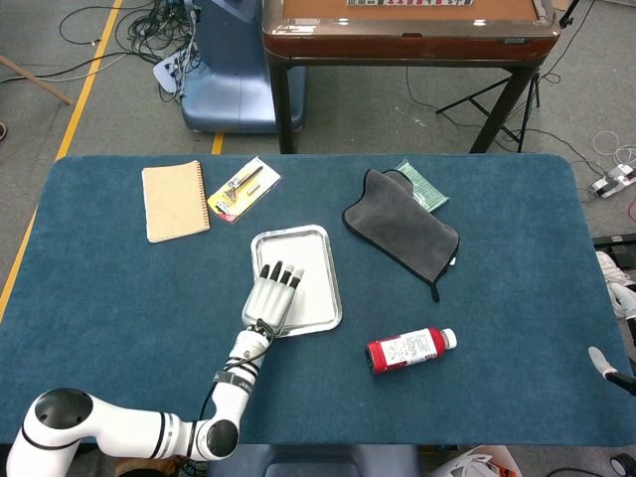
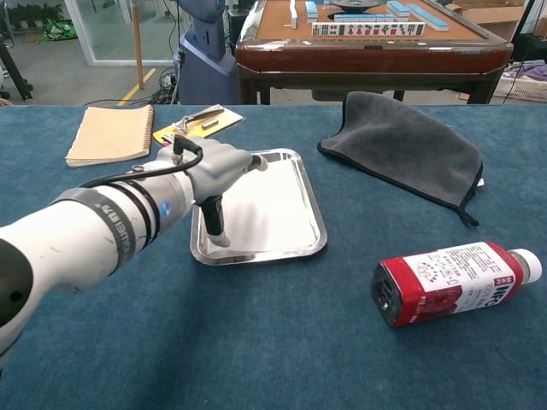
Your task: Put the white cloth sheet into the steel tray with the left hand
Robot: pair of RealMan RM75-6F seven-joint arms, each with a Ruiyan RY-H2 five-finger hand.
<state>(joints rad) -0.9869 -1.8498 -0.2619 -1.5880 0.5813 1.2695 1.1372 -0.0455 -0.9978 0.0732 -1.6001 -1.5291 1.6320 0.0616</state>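
Because the white cloth sheet looks like it lies inside the steel tray, I think the step now is to let go and take the hand away. To do that well, the hand should go straight up with its fingers apart. If it slides to the side, it could pull the cloth over the edge again. A slow lift is best, since a thin cloth can stick to a finger.

From the head view, the left hand lies over the left side of the tray. Its fingers are stretched out flat and a little apart, pointing up the tray. It is open and holds nothing that I can see. The cloth shows as a pale patch on the right side of the tray. It is hard to tell the cloth from the shiny steel.

From the chest view, the left hand reaches over the near left corner of the steel tray. One of its fingers points down and its tip is at the tray floor. I cannot tell if it presses on the cloth or on bare steel. The white cloth sheet seems to lie flat within the rim, with no part hanging out.
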